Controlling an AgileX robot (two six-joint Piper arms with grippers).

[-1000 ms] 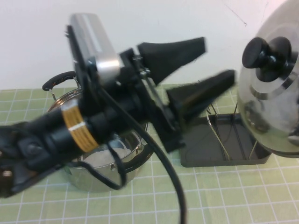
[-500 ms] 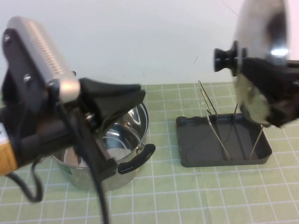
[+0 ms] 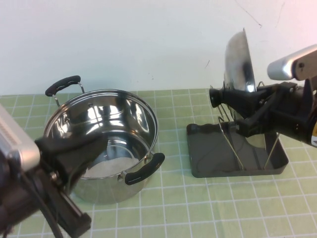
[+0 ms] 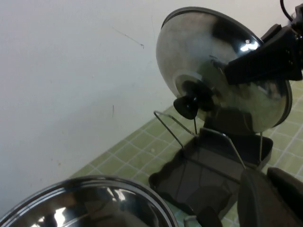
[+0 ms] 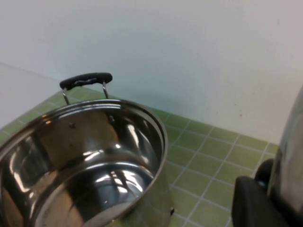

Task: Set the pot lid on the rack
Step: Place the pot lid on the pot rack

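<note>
The pot lid (image 3: 238,59) is shiny steel with a black knob (image 3: 214,96). It stands on edge, upright, just above the rack (image 3: 208,166), a dark grey tray with thin wire loops (image 3: 229,136). My right gripper (image 3: 234,112) is shut on the lid's lower part from the right, with one finger on each face. The left wrist view shows the lid (image 4: 208,61) hanging over the rack (image 4: 189,176). The right wrist view shows the lid's edge (image 5: 292,151) beside a finger (image 5: 253,205). My left gripper (image 3: 74,148) is raised at the front left, before the pot, its fingers (image 4: 258,201) close together and empty.
The deep steel pot (image 3: 99,126) with two black handles stands open at the left of the green gridded mat; it also shows in the right wrist view (image 5: 80,156). A white wall rises behind. Open mat lies between the pot and the rack.
My left arm has pulled back from the middle to the lower left. My right gripper has brought the lid down and leftward over the rack and turned it edge-on.
</note>
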